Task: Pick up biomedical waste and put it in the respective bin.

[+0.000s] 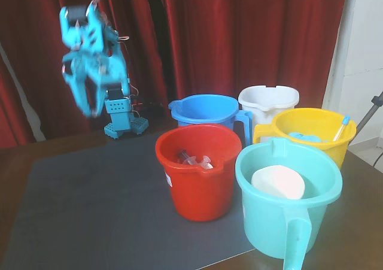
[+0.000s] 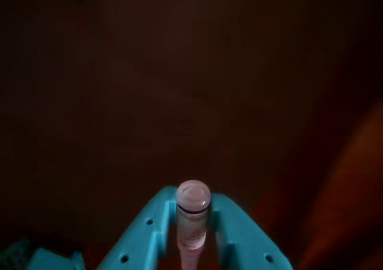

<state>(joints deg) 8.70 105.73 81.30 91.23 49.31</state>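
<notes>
The biomedical waste, a small clear-whitish vial [image 2: 192, 213] with a rounded cap, stands upright between the turquoise fingers [image 2: 152, 234] of my gripper [image 2: 192, 222], which is shut on it. In the fixed view the gripper [image 1: 90, 108] hangs blurred and raised high at the left, above the dark mat and in front of the red curtain. The vial cannot be made out there. The respective bin, a royal-blue bucket [image 1: 206, 111] with a side handle, stands at the back of the bucket group, well to the right of the gripper and lower.
A red bucket [image 1: 197, 174] holding clear syringe-like items stands in front of the blue one. A turquoise bucket [image 1: 287, 216] with a white lump is nearest the camera. Yellow [image 1: 311, 138] and white [image 1: 269, 99] buckets stand at the right. The arm's base [image 1: 122, 123] is back left.
</notes>
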